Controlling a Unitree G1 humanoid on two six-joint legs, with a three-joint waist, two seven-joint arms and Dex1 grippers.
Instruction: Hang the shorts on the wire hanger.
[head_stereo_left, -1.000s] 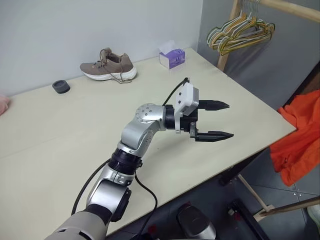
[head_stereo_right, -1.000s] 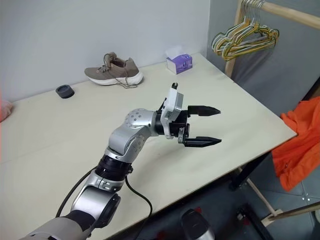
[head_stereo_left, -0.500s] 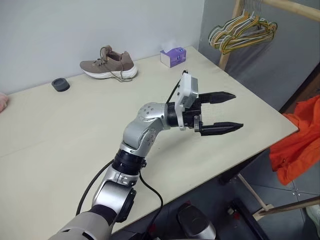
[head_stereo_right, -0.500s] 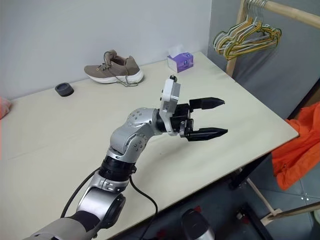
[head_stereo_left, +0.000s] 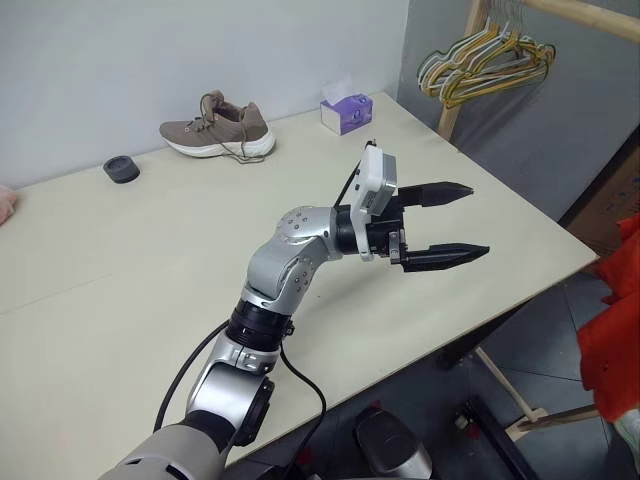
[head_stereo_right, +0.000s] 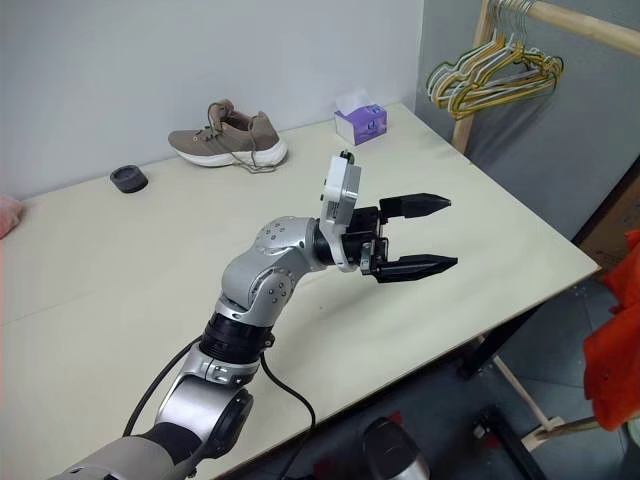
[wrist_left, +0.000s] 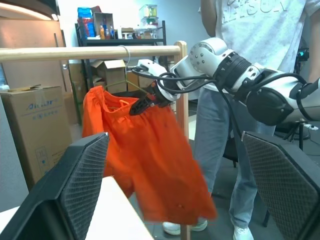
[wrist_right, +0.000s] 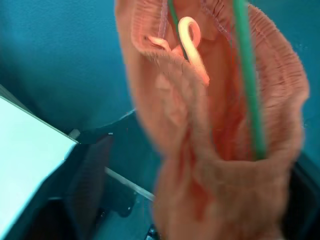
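Beige tabletop (head_stereo_left: 120, 260) carries a brown shoe (head_stereo_left: 217, 128), a purple tissue box (head_stereo_left: 346, 113) and a small dark disc (head_stereo_left: 121, 170). Over it the left claw (head_stereo_left: 448, 222) hangs released and empty. Beyond the edge, the shorts (wrist_left: 145, 160) hang on the wire hanger (wrist_left: 131, 82) from a wooden rail (wrist_left: 90, 52); the right claw (wrist_left: 141, 104), seemingly parted, sits at the waistband
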